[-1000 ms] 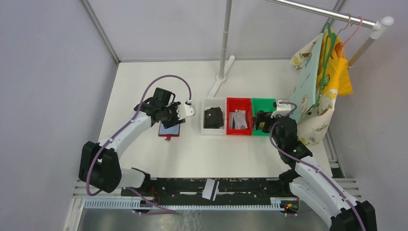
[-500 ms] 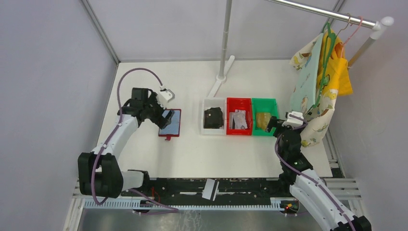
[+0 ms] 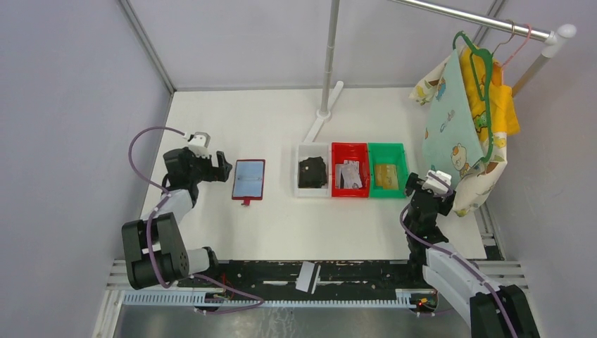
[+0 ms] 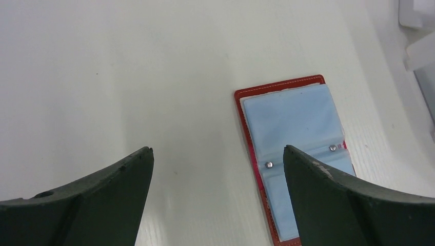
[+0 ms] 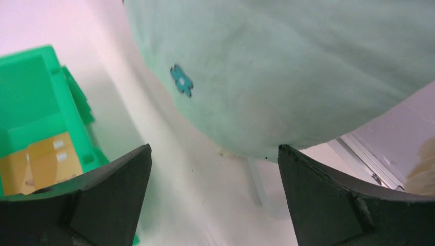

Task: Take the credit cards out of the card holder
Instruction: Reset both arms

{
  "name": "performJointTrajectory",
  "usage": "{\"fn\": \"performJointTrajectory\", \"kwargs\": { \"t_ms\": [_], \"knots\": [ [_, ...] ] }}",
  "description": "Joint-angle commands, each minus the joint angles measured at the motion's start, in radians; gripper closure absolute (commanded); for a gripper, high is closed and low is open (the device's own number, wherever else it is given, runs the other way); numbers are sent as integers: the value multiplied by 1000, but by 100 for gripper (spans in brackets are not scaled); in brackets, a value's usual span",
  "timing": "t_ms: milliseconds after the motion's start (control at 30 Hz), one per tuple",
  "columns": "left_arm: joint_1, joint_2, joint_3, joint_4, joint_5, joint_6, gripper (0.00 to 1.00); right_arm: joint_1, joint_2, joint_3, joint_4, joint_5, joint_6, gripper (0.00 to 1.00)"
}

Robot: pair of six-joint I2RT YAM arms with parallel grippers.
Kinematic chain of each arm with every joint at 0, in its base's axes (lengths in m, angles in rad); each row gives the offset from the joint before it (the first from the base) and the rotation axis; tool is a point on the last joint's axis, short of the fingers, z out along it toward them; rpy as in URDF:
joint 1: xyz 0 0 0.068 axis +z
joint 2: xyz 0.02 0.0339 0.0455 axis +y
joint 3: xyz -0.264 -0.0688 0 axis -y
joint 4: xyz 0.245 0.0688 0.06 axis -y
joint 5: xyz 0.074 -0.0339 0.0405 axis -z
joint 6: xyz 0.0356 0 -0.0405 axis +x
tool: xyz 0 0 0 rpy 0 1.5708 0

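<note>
my left claw (image 4: 218, 149) gapes empty at 9 o'clock of the open card holder (image 3: 248, 179). my right claw (image 5: 214, 147), also apart, faces a hanging cloth (image 5: 287, 66).

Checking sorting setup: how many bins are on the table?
3, in a row: white bin left, red bin middle, green bin right. None seems hidden.

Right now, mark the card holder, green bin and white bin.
card holder (image 3: 248, 178), top view, centre of its blue inside.
green bin (image 3: 387, 146), top view, far rim.
white bin (image 3: 312, 147), top view, far rim.
</note>
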Motion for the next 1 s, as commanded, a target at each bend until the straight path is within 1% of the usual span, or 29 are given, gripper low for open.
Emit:
{"fn": "performJointTrajectory", "kwargs": {
  "t_ms": [0,100,167,233,300,400,433,467,533,567,633,733,767,833,867,900,967],
  "knots": [
    [58,25,-104,345,55,-142,0,-46,53,-124,295,-14,-62,2],
    [66,31,-208,497,51,-174,0,-56,135,-138,397,-5,-103,2],
    [66,38,-269,644,32,-231,0,-66,185,-145,470,-19,-108,2],
    [65,49,-284,711,16,-264,0,-71,250,-138,548,-38,-151,2],
    [67,65,-310,812,4,-295,0,-73,320,-129,617,-63,-187,2],
    [67,88,-349,970,-15,-292,0,-78,410,-119,687,-83,-188,2],
    [65,102,-350,992,-28,-280,0,-80,436,-117,718,-84,-193,2],
    [64,129,-351,1028,-38,-270,0,-81,452,-110,723,-107,-199,2],
    [63,224,-366,1168,-25,-293,0,-88,496,-101,761,-122,-209,2],
    [63,239,-370,1210,-20,-308,0,-90,512,-101,776,-135,-213,2],
    [35,196,-354,1091,-76,-261,0,-93,544,-101,822,-174,-238,2],
    [-10,210,-359,1110,-140,-233,0,-93,561,-115,864,-280,-284,2],
    [-19,206,-355,1094,-168,-227,0,-93,569,-125,884,-327,-302,2],
    [-64,230,-374,1097,-258,-189,0,-93,585,-141,920,-349,-302,2],
    [-79,288,-394,1260,-274,-205,0,-93,626,-147,984,-353,-316,2],
    [-83,311,-398,1276,-278,-209,0,-91,643,-145,1004,-346,-324,2],
    [-100,244,-344,1063,-306,-162,0,-95,634,-128,952,-346,-307,2]
  ]
}}
